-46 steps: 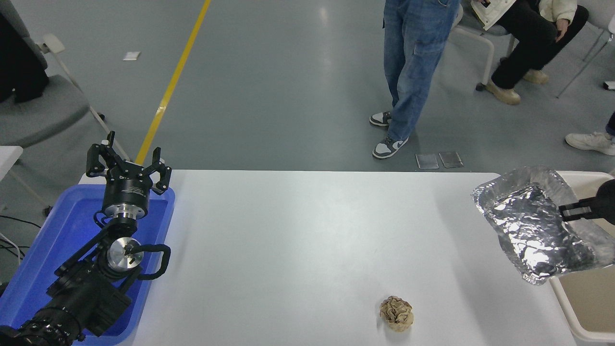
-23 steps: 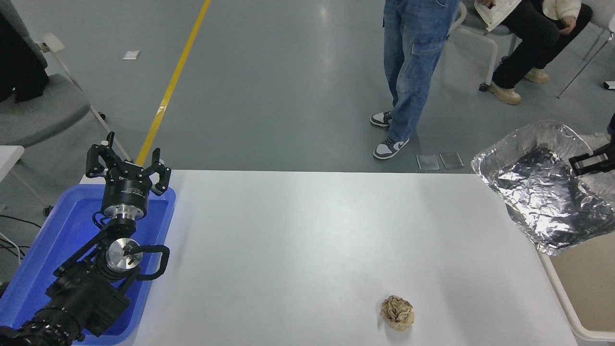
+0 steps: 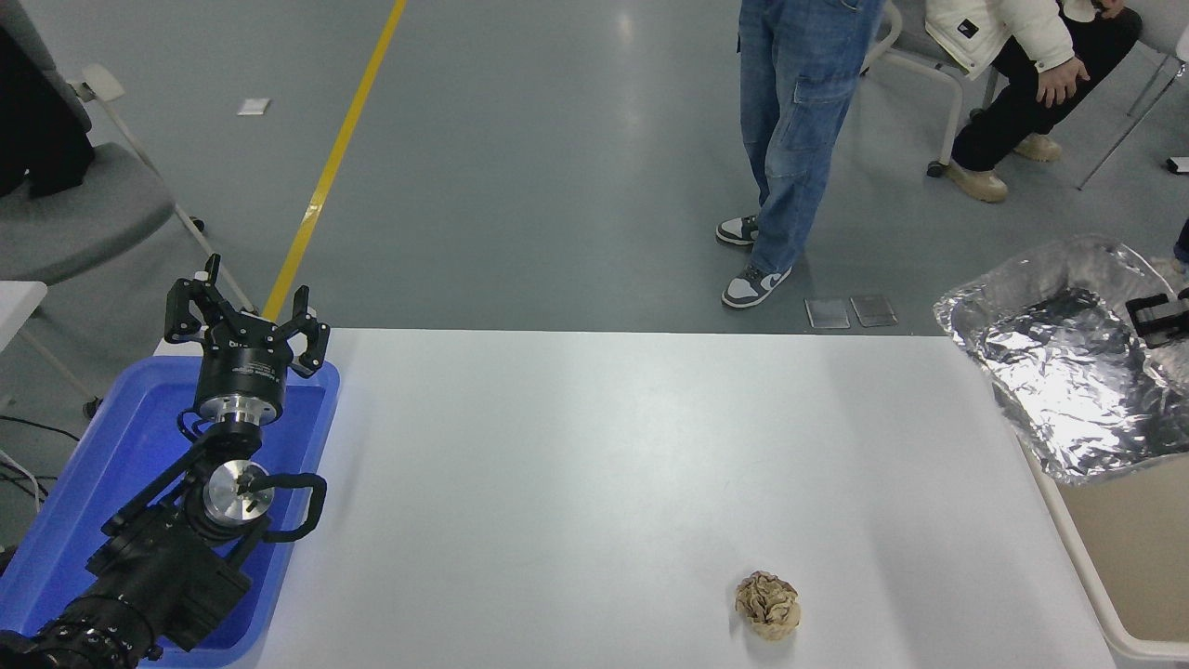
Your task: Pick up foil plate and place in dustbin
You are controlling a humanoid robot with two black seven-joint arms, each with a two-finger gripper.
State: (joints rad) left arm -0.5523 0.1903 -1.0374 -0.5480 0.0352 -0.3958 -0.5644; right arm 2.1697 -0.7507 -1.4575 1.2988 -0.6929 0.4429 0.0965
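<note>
Head view: right gripper [image 3: 1152, 321] at the far right edge has its jaws clamped on the foil plate [image 3: 1059, 372], held tilted over the dustbin [image 3: 1082, 567] past the tabletop [image 3: 604, 465] edge. Left gripper [image 3: 246, 325] sits parked over the blue tray [image 3: 102, 465], jaws spread, and a brown paper ball [image 3: 767, 605] lies near the front.

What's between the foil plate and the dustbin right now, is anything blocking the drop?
Nothing visible blocks it. The foil plate, gripped at its far rim by the right gripper, hangs over the far end of the dustbin, whose tan interior below shows open. The paper ball lies apart on the table.
</note>
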